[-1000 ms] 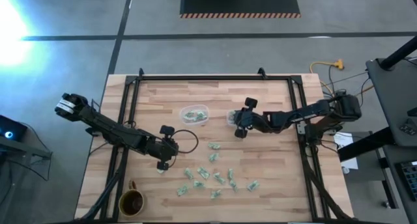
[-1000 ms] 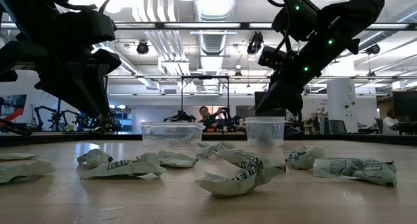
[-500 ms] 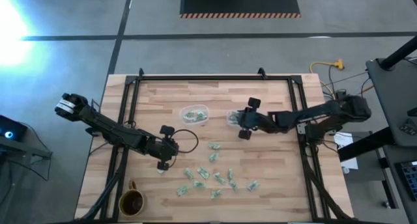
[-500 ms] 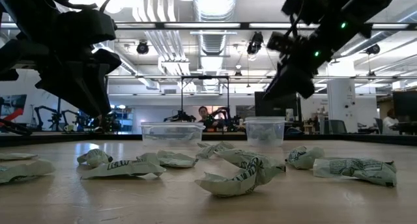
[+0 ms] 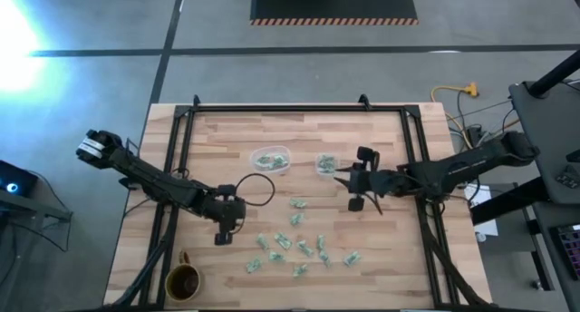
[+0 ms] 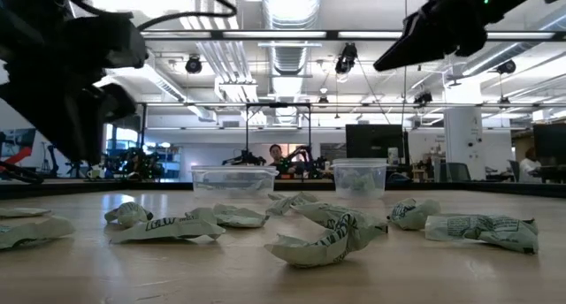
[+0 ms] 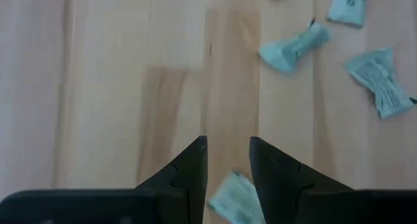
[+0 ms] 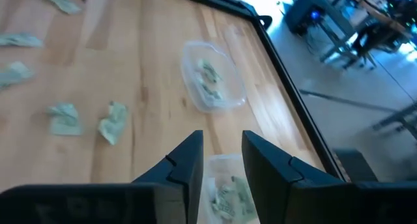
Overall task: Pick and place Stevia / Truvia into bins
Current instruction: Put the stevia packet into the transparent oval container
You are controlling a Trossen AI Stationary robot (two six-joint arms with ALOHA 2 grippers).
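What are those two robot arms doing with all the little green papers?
They are sorting sweetener packets off the wooden table into two clear bins. The wider bin and the smaller bin each hold a few packets. The right gripper hovers just beside the smaller bin with nothing between its jaws. The left gripper is low over one packet near the pile, jaws a little apart, not gripping it yet. Many packets remain loose on the table.

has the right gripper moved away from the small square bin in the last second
Yes. In the high view the right gripper has pulled back from over the small square bin, toward the table's right and near side.
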